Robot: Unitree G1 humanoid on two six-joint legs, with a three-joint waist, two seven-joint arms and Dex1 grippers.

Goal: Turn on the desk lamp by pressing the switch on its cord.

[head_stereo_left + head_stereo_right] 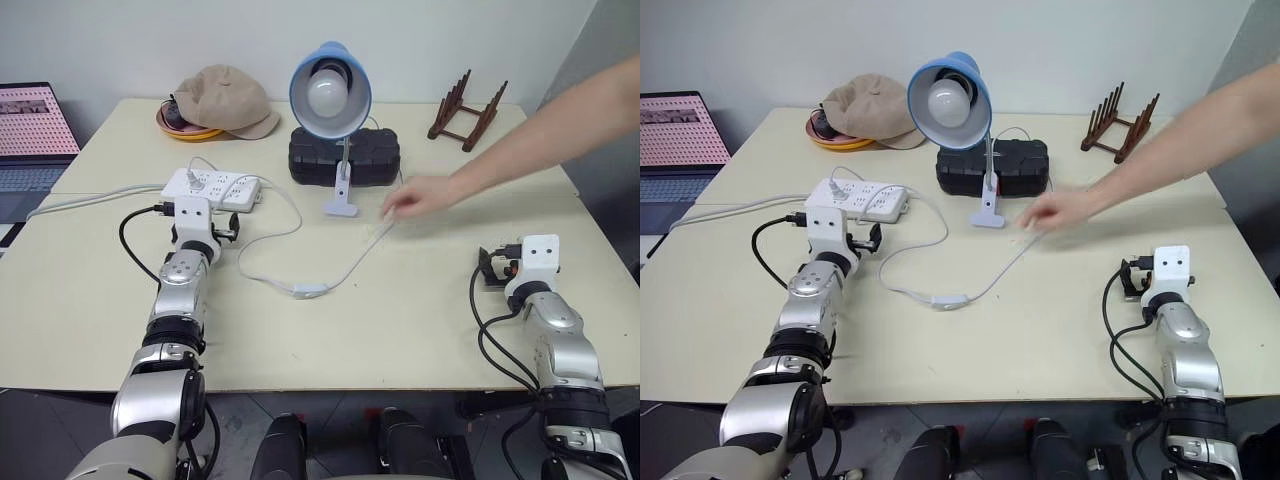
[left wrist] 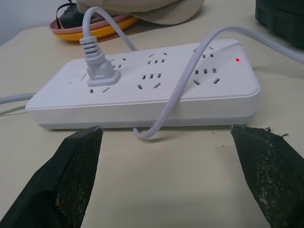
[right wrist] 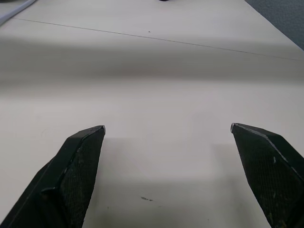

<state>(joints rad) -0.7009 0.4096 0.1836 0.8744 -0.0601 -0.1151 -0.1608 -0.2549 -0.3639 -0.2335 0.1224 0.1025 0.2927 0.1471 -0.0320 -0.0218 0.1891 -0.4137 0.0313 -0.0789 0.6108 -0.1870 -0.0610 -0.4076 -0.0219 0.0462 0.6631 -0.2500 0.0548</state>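
The desk lamp (image 1: 330,92), with a light-blue shade and a white bulb, stands at the table's back middle on its white clip base (image 1: 342,206). Its thin white cord (image 1: 352,262) loops across the table, and the small white switch (image 1: 308,290) lies on it near the centre. A person's hand (image 1: 415,197) reaches in from the right and touches the cord near the lamp base. My left gripper (image 2: 166,129) is open, level, just short of the power strip (image 2: 142,85). My right gripper (image 3: 167,128) is open over bare table at the right, far from the switch.
The person's forearm (image 1: 540,130) crosses above the table's right half. A black case (image 1: 345,155) sits behind the lamp. A beige cap on an orange dish (image 1: 222,100) lies back left, a wooden rack (image 1: 465,112) back right. A laptop (image 1: 35,125) is off the left edge.
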